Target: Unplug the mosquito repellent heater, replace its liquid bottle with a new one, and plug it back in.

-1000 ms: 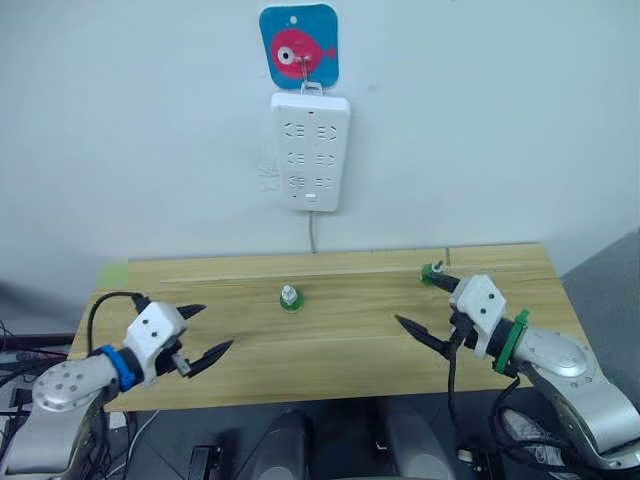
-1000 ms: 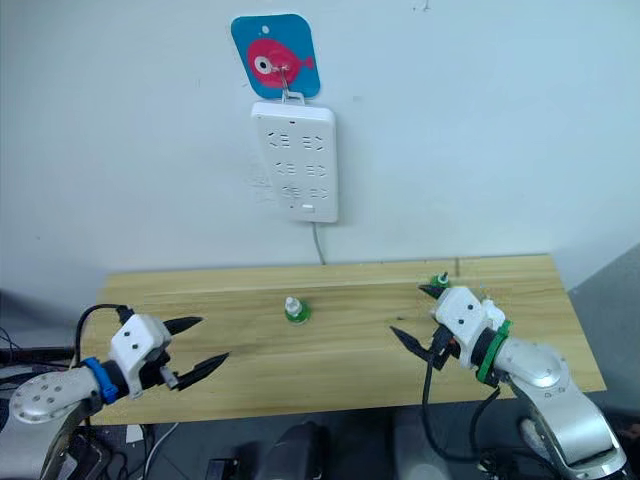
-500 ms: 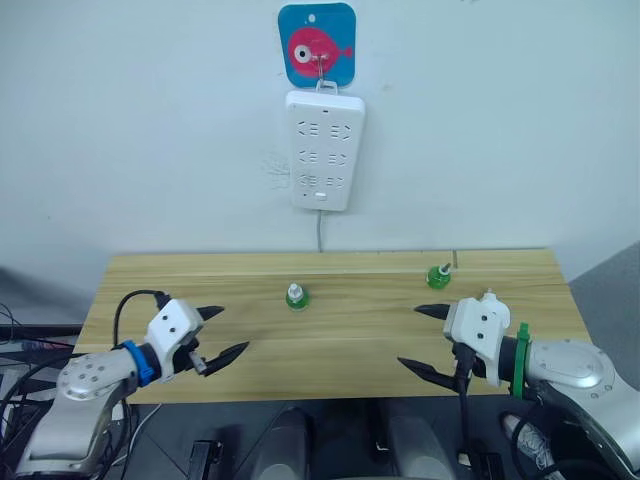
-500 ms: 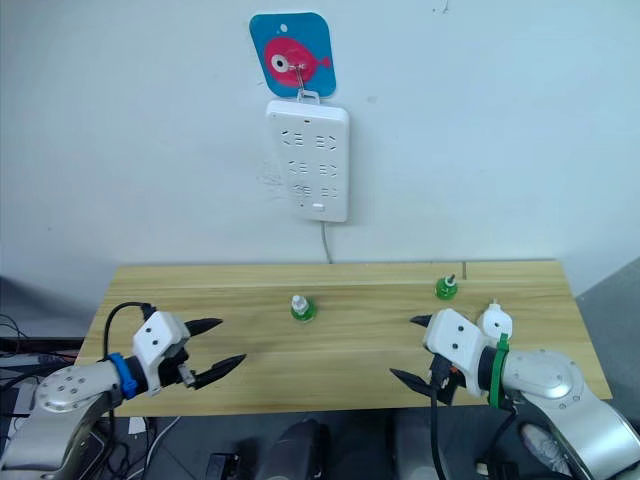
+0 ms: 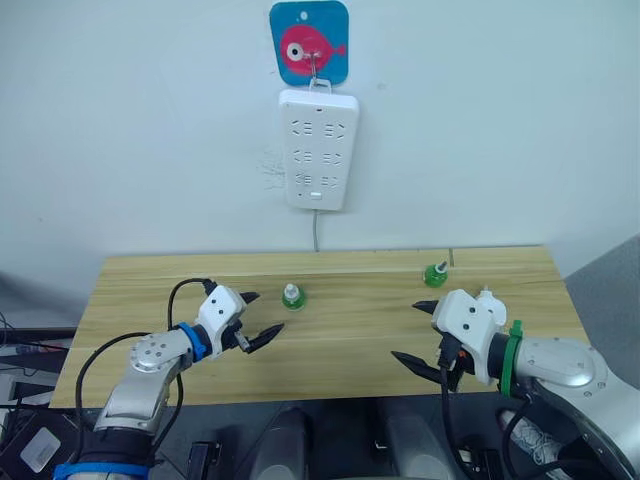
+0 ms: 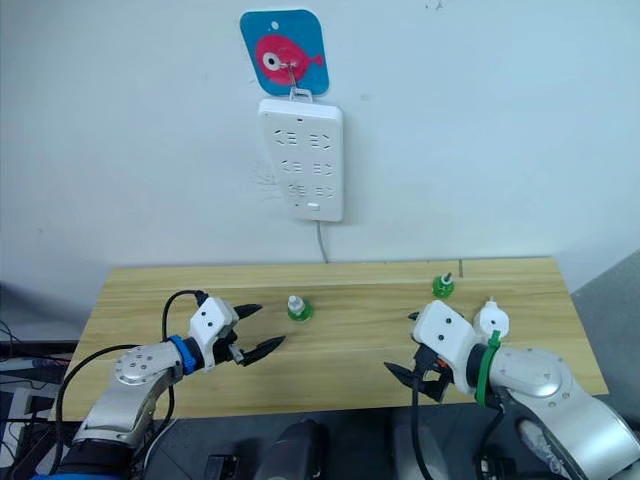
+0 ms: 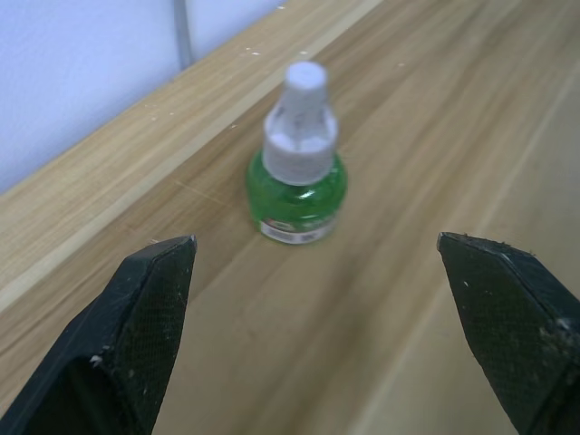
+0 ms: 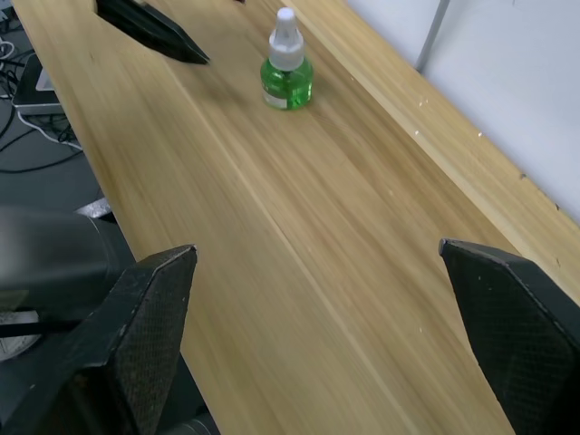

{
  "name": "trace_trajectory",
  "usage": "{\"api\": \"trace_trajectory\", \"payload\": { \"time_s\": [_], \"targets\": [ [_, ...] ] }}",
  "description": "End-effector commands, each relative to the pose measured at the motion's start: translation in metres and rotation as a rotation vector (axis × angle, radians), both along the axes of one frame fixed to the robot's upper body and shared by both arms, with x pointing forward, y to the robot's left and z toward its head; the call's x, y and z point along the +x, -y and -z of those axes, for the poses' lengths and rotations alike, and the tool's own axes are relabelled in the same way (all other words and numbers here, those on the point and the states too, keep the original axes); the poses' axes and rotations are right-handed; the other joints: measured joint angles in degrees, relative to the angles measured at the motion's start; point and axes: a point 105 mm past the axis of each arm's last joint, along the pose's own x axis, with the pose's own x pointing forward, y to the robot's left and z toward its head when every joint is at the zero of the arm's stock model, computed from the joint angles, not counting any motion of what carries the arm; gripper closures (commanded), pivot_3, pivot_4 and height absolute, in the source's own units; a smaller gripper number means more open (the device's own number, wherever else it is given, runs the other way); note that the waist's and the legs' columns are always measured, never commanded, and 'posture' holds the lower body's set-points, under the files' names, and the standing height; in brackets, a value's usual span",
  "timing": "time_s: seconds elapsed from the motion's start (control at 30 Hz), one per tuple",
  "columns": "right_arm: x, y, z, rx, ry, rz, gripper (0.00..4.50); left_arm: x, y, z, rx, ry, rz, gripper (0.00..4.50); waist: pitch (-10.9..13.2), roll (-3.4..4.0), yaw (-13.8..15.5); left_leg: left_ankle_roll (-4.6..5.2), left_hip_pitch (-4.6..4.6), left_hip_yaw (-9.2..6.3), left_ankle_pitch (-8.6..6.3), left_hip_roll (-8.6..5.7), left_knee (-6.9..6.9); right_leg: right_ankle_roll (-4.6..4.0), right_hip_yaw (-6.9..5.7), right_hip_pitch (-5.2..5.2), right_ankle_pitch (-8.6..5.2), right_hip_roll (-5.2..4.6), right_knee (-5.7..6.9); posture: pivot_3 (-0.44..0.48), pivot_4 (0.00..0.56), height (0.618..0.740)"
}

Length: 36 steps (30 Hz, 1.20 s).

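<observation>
As the left gripper stands: fingers spread wide, holding nothing, low over the table and aimed at the capped bottle
Left wrist view: the capped bottle stands upright between the 2 fingertips but further out, not yet inside their span
Right gripper: also spread wide and empty, hovering over the front half of the table, well apart from either bottle
Capped bottle: green liquid, white cap on, upright near the middle of the table, just beside the left fingertips
Second bottle: green, with a dark wick and no white cap, upright near the back edge on the right
Mosquito repellent heater: a small white rounded unit just behind the right wrist, near the table's right end; whether it rests on the wood or against the arm I cannot tell
Power strip: hung on the wall under a fish plaque, all sockets bare
Step in hand: the heater looks unplugged and the uncapped bottle looks like the spent 1, so this is probably the reach for the fresh bottle
Next move: carry the left fingers forward until the bottle's body sits between them, then close squarely on the green part; a glancing touch could tip it
</observation>
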Motion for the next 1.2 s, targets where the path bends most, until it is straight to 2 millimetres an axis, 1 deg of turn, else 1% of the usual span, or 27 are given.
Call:
{"api": "trace_trajectory", "payload": {
  "time_s": [0.03, 0.1, 0.2, 0.33, 0.5, 0.63, 0.83, 0.93, 1.0, 1.03, 1.13, 1.2],
  "targets": [
    [-0.005, -0.011, -0.011, 0.021, 0.019, -0.029, 0.03, 0.008, 0.001, 0.009, 0.013, 0.015, -0.014, 0.00, 0.0, -0.01, -0.2, 0.00, 0.00, 0.00, 0.00, 0.00, 0.00, 0.00, 0.01, 0.00, 0.00, 0.00, 0.00, -0.113, 0.292, 0.740],
    [-0.006, -0.012, -0.012, 0.024, 0.012, -0.030, 0.03, 0.012, 0.004, 0.015, 0.011, 0.011, -0.017, 0.00, 0.0, -0.05, -0.3, 0.01, 0.00, 0.00, 0.00, -0.01, 0.00, 0.00, 0.00, 0.01, 0.00, 0.00, -0.01, -0.109, 0.292, 0.740],
    [-0.008, -0.014, -0.013, 0.026, 0.001, -0.031, 0.03, 0.017, 0.018, 0.026, 0.009, -0.004, 0.015, 0.00, 0.1, -0.08, -0.3, 0.01, -0.02, -0.02, -0.01, -0.02, 0.00, 0.00, -0.03, 0.00, 0.00, -0.01, -0.02, -0.112, 0.294, 0.740],
    [-0.011, -0.015, -0.015, 0.025, -0.011, -0.036, 0.03, 0.025, 0.027, 0.033, 0.001, -0.007, 0.023, 0.00, 0.1, -0.19, -0.4, 0.01, -0.05, -0.05, -0.01, -0.03, 0.02, 0.00, -0.07, 0.00, 0.00, -0.02, -0.04, -0.122, 0.295, 0.740],
    [-0.023, -0.020, -0.014, 0.026, -0.060, -0.093, 0.03, 0.037, 0.027, 0.035, -0.003, 0.008, -0.012, 0.00, 0.2, -0.25, -1.0, 0.02, -0.05, -0.09, -0.01, -0.02, 0.01, 0.00, -0.13, 0.00, 0.00, -0.02, -0.01, -0.134, 0.298, 0.740],
    [-0.025, -0.020, -0.015, 0.023, -0.068, -0.096, 0.03, 0.042, 0.024, 0.037, -0.014, 0.007, -0.052, 0.00, 0.2, -0.31, -1.1, 0.02, -0.05, -0.07, -0.01, -0.02, 0.01, 0.01, -0.11, 0.00, 0.00, -0.02, -0.02, -0.137, 0.301, 0.740],
    [-0.025, -0.019, -0.015, 0.016, -0.076, -0.101, 0.03, 0.044, 0.030, 0.040, -0.025, 0.000, -0.048, 0.00, 0.3, -0.33, -1.2, 0.01, -0.04, -0.09, -0.01, -0.02, 0.01, 0.02, -0.14, 0.01, 0.00, -0.02, -0.02, -0.137, 0.303, 0.740],
    [-0.025, -0.019, -0.015, 0.015, -0.077, -0.101, 0.00, 0.046, 0.030, 0.041, -0.027, -0.001, -0.054, 0.58, 0.3, -0.34, -1.1, 0.01, -0.04, -0.10, -0.01, -0.03, 0.02, 0.02, -0.15, 0.02, 0.00, -0.02, -0.02, -0.137, 0.303, 0.740],
    [-0.025, -0.019, -0.015, 0.015, -0.078, -0.101, 0.00, 0.046, 0.029, 0.041, -0.028, -0.002, -0.059, 1.12, 0.3, -0.34, -1.1, 0.01, -0.04, -0.10, 0.00, -0.03, 0.01, 0.02, -0.16, 0.02, 0.00, -0.02, -0.02, -0.141, 0.302, 0.740],
    [-0.026, -0.019, -0.015, 0.014, -0.079, -0.101, 0.00, 0.046, 0.029, 0.041, -0.028, -0.004, -0.060, 1.46, 0.3, -0.34, -1.1, 0.01, -0.04, -0.10, 0.00, -0.02, 0.01, 0.02, -0.16, 0.02, 0.00, -0.02, -0.03, -0.141, 0.302, 0.740],
    [-0.025, -0.017, -0.015, 0.005, -0.074, -0.096, 0.00, 0.045, 0.028, 0.041, -0.024, -0.003, -0.049, 2.22, 0.3, -0.34, -1.2, 0.01, -0.04, -0.09, 0.00, -0.02, 0.01, 0.02, -0.15, 0.02, 0.00, -0.02, -0.04, -0.146, 0.300, 0.740],
    [-0.023, -0.016, -0.016, 0.007, -0.066, -0.088, 0.00, 0.044, 0.026, 0.035, -0.021, 0.013, -0.024, 2.23, 0.3, -0.34, -1.2, 0.01, -0.04, -0.10, 0.00, -0.02, 0.00, 0.03, -0.15, 0.02, 0.00, -0.02, -0.05, -0.148, 0.298, 0.740]
  ]
}}
